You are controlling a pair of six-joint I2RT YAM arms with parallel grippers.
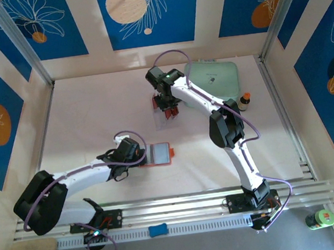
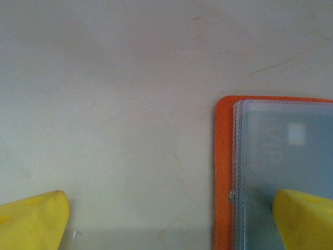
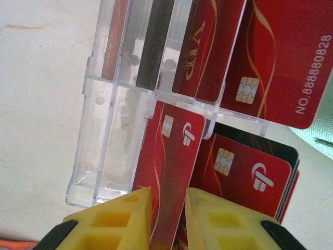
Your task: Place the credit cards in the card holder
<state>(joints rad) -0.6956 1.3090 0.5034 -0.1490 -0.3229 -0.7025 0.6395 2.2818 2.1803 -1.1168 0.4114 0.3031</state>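
Grip first: my right pincer [image 3: 168,195] is still partly open, with its yellow pads on either face of a red card [image 3: 171,156] near that card's lower edge, but it does not have the card pinched yet. The card stands tilted against the front of a clear plastic rack [image 3: 106,151]. The rack's slots carry more of the credit cards [image 3: 208,57]: red ones with gold swirls and chips, and a dark one seen edge-on. A stack of red and black cards [image 3: 250,172] lies just beside the rack. Seen from above, this pincer sits at the rack in the far half of the tabletop [image 1: 87,103].

My left pincer [image 2: 169,208] gapes as wide as it goes and holds nothing. One pad hangs over bare tabletop and the other over the clear sleeve of the card holder [image 2: 223,172]. From so close I cannot tell whether that pad touches the sleeve. The card holder lies open and flat near the middle of the tabletop, an orange border around grey-blue sleeves, well apart from the rack.

The tabletop is pale and faintly marked. A mint-green case [image 1: 212,75] lies at the far right, with a small brown bottle [image 1: 245,100] near it. Cream walls with blue panels [image 1: 149,13], painted with white leaves and orange discs, close in three sides.
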